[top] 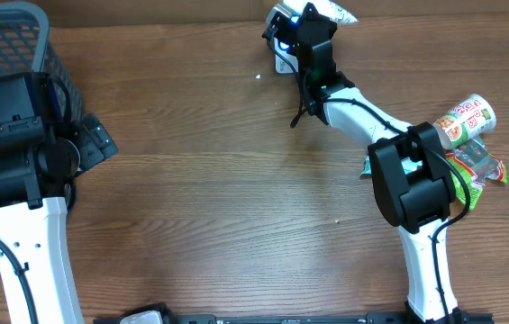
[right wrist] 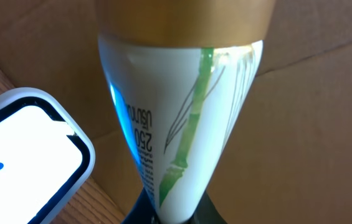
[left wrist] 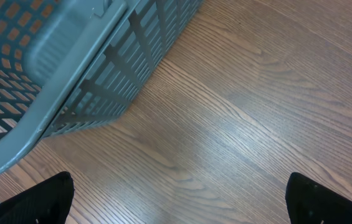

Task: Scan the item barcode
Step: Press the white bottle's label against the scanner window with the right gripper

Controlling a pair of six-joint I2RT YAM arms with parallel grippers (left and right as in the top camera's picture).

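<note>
While the left gripper (left wrist: 182,202) gapes, the right gripper (right wrist: 167,215) pinches a glossy tapered tube (right wrist: 163,118).

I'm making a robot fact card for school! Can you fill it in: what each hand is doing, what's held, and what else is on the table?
Left gripper: open, empty, over the table beside the grey basket
Right gripper: shut on the tube
Tube: white, green bamboo drawing, gold end
Scanner: white, lit up, next to the tube
Barcode: not visible
Other items: can and green packets by the right arm
</note>
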